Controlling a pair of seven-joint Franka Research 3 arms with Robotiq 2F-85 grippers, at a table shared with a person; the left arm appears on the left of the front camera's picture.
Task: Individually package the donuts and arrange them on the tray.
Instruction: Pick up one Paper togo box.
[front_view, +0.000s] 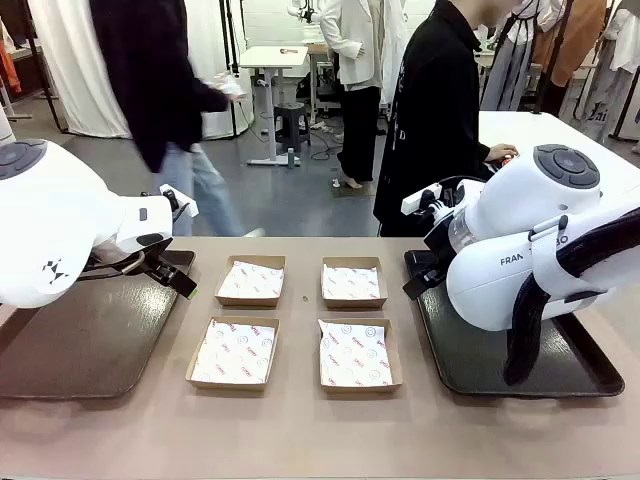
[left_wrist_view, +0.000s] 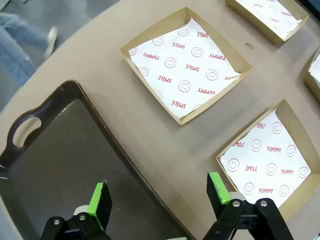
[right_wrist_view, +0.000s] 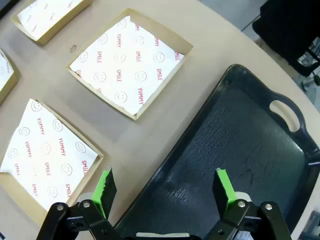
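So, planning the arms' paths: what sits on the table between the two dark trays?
Four paper-lined cardboard boxes, two rows of two, lie between the left tray and the right tray, seen in the front view.

The left arm (front_view: 60, 230) sits bent on its own side. The left gripper (left_wrist_view: 159, 192) tilts downward, jaws wide apart and empty. The right arm (front_view: 540, 250) mirrors it, and the right gripper (right_wrist_view: 164, 186) is likewise spread wide, gripping nothing.
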